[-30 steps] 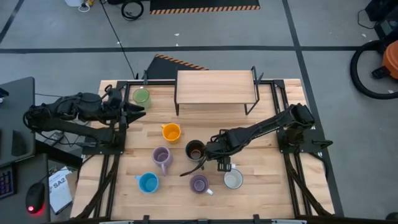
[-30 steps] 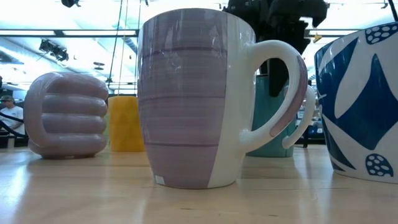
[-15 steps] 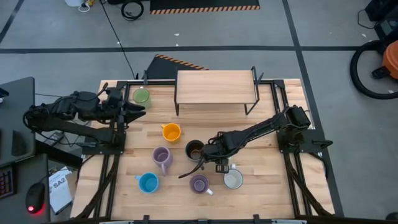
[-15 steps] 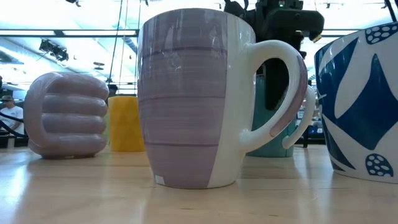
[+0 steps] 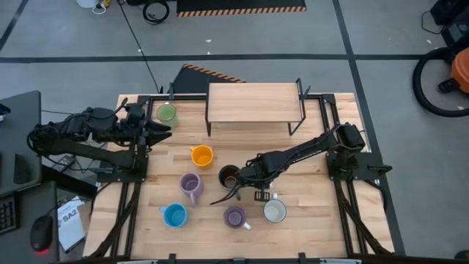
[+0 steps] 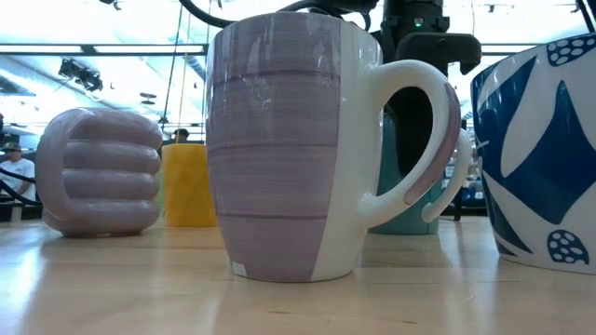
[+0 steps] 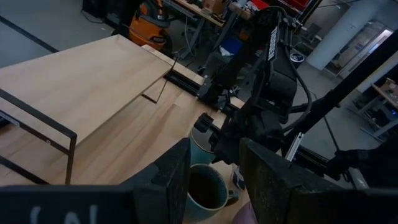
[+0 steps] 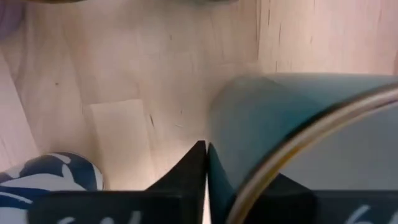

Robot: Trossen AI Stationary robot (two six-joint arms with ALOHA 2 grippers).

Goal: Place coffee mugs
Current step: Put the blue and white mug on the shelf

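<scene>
Where right hand (image 8: 204, 163) pinches: mug rim (image 8: 311, 124)

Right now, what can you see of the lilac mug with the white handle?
The lilac mug is glossy, ceramic by its look, with faint horizontal bands, a white strip down one side and a white loop handle. It stands upright and looks empty, near the front edge of the wooden table. Nothing touches it; the right gripper, at a teal mug, is clear of it.

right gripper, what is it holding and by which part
The right gripper pinches the rim wall of a teal glazed mug, one finger inside and one outside. The left gripper holds nothing.
</scene>
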